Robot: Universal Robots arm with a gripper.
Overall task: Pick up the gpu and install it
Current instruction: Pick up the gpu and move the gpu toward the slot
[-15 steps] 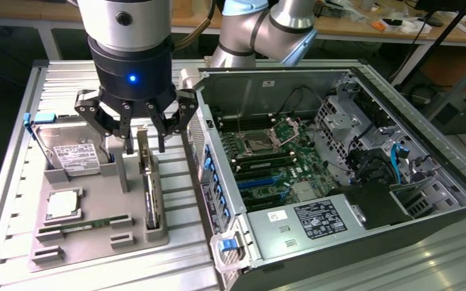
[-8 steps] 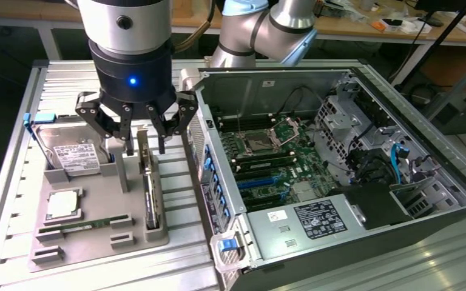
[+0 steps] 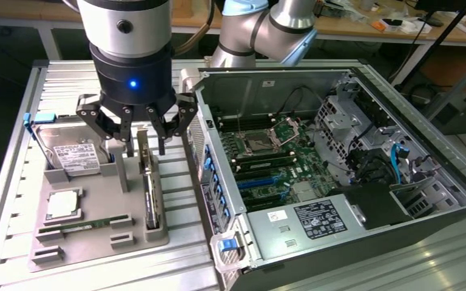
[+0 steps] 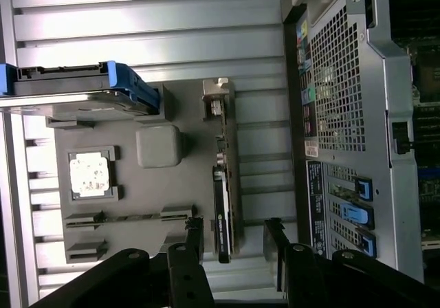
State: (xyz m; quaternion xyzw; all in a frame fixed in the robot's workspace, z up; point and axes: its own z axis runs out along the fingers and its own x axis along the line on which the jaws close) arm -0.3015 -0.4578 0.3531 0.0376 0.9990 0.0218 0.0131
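Jaws spread wide, hanging over one end of the gpu point(image 3: 150, 182), which stands on edge along the gray holder's point(image 3: 95, 237) edge nearest the computer case point(image 3: 298, 85); its long axis runs lengthwise between them.

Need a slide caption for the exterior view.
Open gripper poised over the gpu standing on edge in its gray holder, beside the open PC case.
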